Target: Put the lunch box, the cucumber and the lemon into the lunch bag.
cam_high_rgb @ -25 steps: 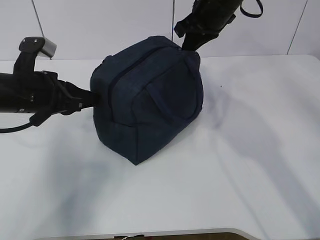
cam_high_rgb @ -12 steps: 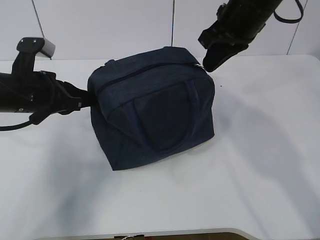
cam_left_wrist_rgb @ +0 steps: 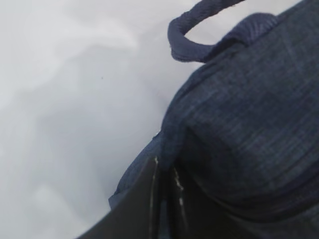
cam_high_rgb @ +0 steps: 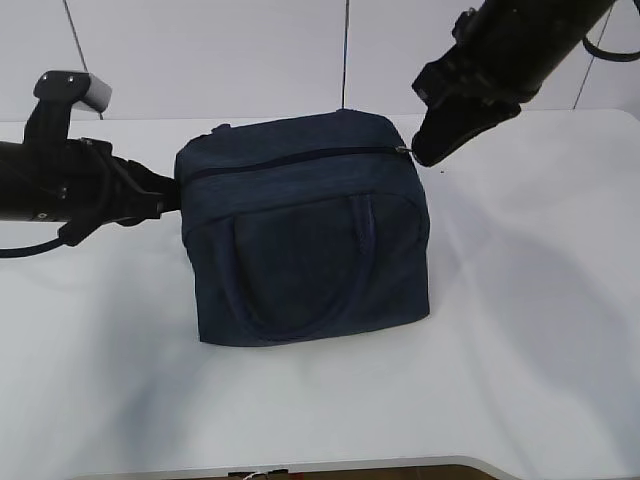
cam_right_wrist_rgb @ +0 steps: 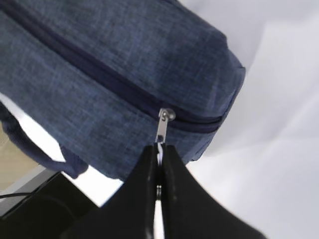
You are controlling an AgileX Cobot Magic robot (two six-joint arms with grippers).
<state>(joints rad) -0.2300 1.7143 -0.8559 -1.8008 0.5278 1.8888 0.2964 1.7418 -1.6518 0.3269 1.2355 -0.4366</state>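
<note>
The navy lunch bag (cam_high_rgb: 310, 250) stands upright on the white table, its broad side with a loop handle (cam_high_rgb: 300, 270) facing the exterior view. Its top zipper (cam_high_rgb: 290, 160) runs closed from end to end. My left gripper (cam_high_rgb: 178, 197) is shut on a fold of fabric at the bag's left end (cam_left_wrist_rgb: 165, 167). At the right end, my right gripper (cam_high_rgb: 418, 155) is shut on the silver zipper pull (cam_right_wrist_rgb: 163, 124), with the fingertips (cam_right_wrist_rgb: 160, 148) pinching its tab. The lunch box, the cucumber and the lemon are out of view.
The white table (cam_high_rgb: 520, 330) stretches around the bag, with its front edge (cam_high_rgb: 400, 465) at the bottom. White wall panels (cam_high_rgb: 230, 50) stand right behind. The second handle (cam_left_wrist_rgb: 189, 45) arches off the bag's far side.
The right gripper moved right and forward with the zipper pull. The bag swung round from corner-on to broadside, its top flattening out. The left gripper kept its hold and place.
</note>
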